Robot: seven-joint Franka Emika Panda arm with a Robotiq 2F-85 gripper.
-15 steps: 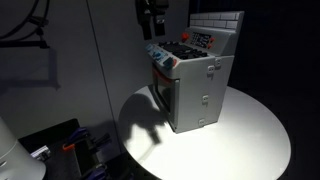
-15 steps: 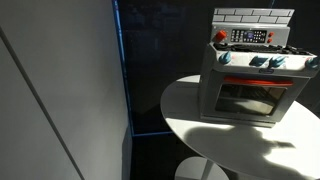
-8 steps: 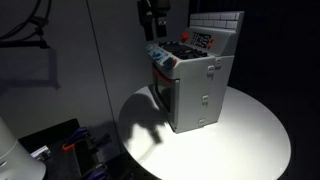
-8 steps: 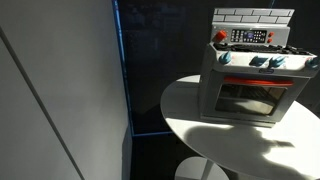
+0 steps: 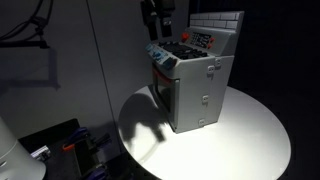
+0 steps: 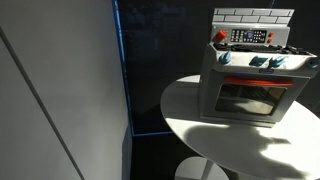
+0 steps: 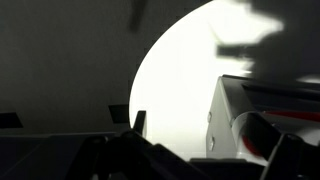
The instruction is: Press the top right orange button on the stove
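The white table (image 6: pixel 190 115) bears the toy stove (image 6: pixel 255 85). The gripper (image 5: pixel 156 35) hangs above the stove's top, so I judge this is the approach. Whether its fingers are apart or together, I cannot tell. The orange button (image 6: pixel 221 37) sits at the stove's upper corner, untouched. Next comes a careful descent onto it.

gripper (image 5: pixel 157 36): hangs vertical, pointing down | jaws: in shadow, spread cannot be told
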